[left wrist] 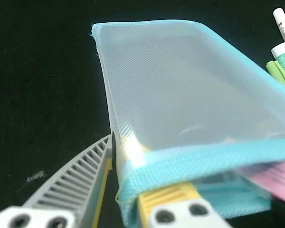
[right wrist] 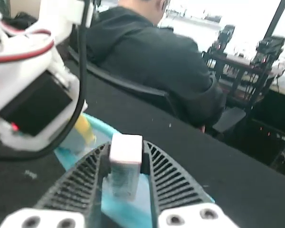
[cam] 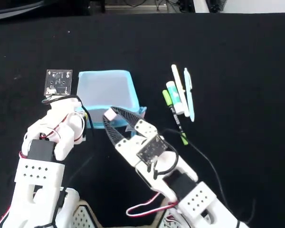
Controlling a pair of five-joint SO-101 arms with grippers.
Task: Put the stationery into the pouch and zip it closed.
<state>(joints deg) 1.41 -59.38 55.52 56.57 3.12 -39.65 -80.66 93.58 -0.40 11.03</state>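
The translucent blue pouch (cam: 104,90) lies mid-table with its mouth toward the arms. My left gripper (cam: 85,122) is shut on the near left corner of its rim (left wrist: 190,164), one yellow finger (left wrist: 168,195) under the edge. My right gripper (cam: 110,114) is shut on a small pink-white eraser (right wrist: 126,161), held just above the pouch's near edge (right wrist: 88,145); the eraser (left wrist: 275,175) shows pink at the mouth. To the pouch's right lie loose stationery: a white pen (cam: 179,88), a light blue pen (cam: 188,95), a green-and-white glue stick and a dark marker with green ends.
The left wrist's small camera board is left of the pouch's far corner. A black cable (cam: 204,159) runs across the black table (cam: 237,57) beside the right arm. The left arm's body (right wrist: 28,71) is close beside the right gripper.
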